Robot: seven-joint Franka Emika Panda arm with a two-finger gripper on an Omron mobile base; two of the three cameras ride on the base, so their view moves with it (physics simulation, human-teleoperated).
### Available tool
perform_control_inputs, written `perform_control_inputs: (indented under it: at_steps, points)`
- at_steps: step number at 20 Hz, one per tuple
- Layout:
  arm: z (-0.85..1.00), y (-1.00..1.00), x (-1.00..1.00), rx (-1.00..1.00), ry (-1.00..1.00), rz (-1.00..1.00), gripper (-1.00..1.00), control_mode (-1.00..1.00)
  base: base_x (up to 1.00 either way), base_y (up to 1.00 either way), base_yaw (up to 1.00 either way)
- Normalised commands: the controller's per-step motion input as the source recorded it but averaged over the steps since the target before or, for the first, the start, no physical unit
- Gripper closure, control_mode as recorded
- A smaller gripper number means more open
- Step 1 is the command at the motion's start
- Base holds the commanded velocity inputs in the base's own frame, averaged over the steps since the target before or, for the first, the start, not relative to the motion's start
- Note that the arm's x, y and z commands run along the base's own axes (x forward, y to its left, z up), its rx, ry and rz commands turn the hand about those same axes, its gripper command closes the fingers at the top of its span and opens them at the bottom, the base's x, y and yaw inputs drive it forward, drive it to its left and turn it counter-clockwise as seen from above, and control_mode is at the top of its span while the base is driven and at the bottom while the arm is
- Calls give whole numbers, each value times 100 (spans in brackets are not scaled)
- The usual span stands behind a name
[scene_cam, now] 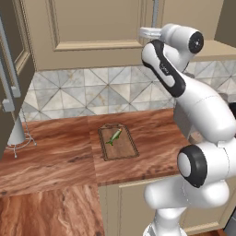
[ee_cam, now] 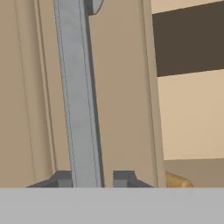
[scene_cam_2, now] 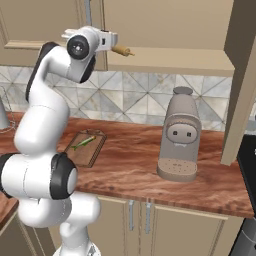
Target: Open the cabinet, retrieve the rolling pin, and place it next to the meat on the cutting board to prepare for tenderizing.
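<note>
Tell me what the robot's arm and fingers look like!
The arm is smooth, glossy white, built of fat rounded tube segments joined by black rings and round black caps at the joints. No cables show. Its two fingers are small, dark grey, blocky tips.

Rendered home kitchen, beige raised-panel wall cabinet [scene_cam: 87, 27], grey-and-cream diamond-tile backsplash [scene_cam: 92, 92], reddish wood-grain countertop [scene_cam: 60, 152], beige rounded coffee machine [scene_cam_2: 179, 135], small dark brown wooden cutting board [scene_cam: 118, 142]
</note>
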Motion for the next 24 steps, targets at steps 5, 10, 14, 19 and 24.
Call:
perform_control_inputs:
  at_steps: [5, 10, 14, 19, 24]
  points:
    - [-11, -36, 13, 9, 0, 6, 100, -100, 0, 0, 0]
    - [-14, -1, 25, 1, 0, 1, 100, -100, 0, 0, 0]
    - [-22, 22, 5, 0, 0, 5, 100, -100, 0, 0, 0]
    - [-20, 21, 6, 0, 0, 6, 100, -100, 0, 0, 0]
    - [-7, 8, 2, 0, 2, 2, 100, -100, 0, 0, 0]
